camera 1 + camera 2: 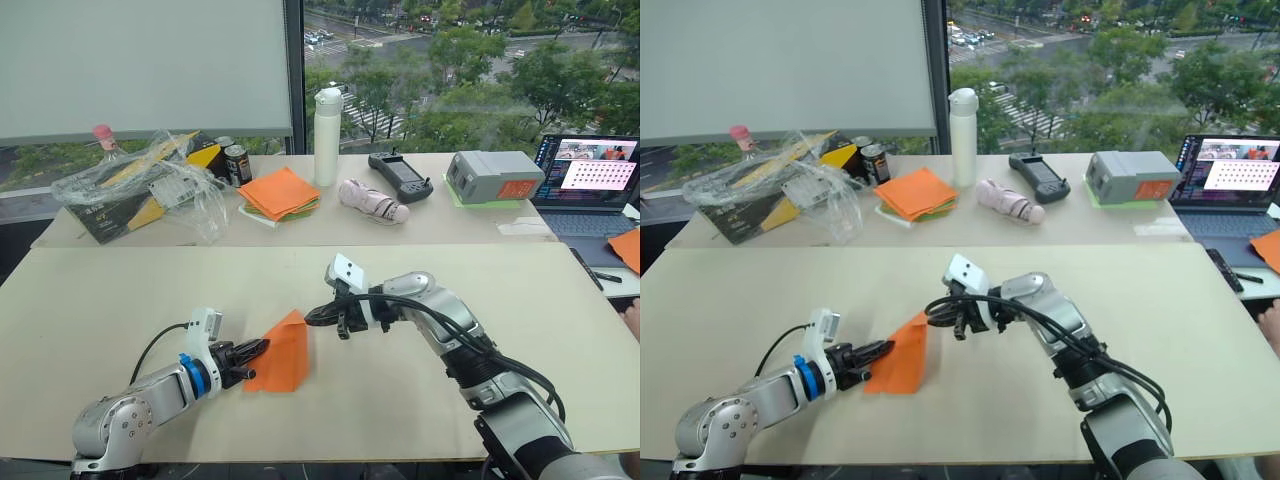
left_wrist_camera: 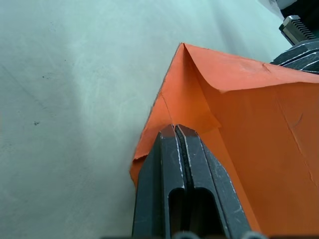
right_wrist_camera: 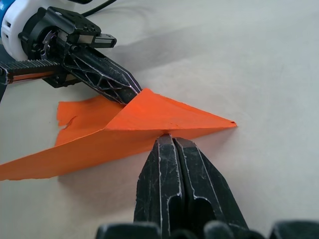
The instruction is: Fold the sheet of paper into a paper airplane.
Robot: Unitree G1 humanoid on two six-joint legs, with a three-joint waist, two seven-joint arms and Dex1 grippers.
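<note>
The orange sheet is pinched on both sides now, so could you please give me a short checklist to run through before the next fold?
1. Left pincer shut on the sheet of paper: ok, its fingers are closed over the sheet's edge in the left wrist view.
2. Right pincer shut on the sheet: ok, closed at the folded ridge.
3. Sheet partly folded and lifted off the near table: ok, it stands tented between the pincers.
4. Sheet untorn: not ok, one edge looks ragged.
5. Crease sharp and straight: cannot tell.
6. Spare pile of orange sheets apart from the work: ok, it lies on the far table.
</note>
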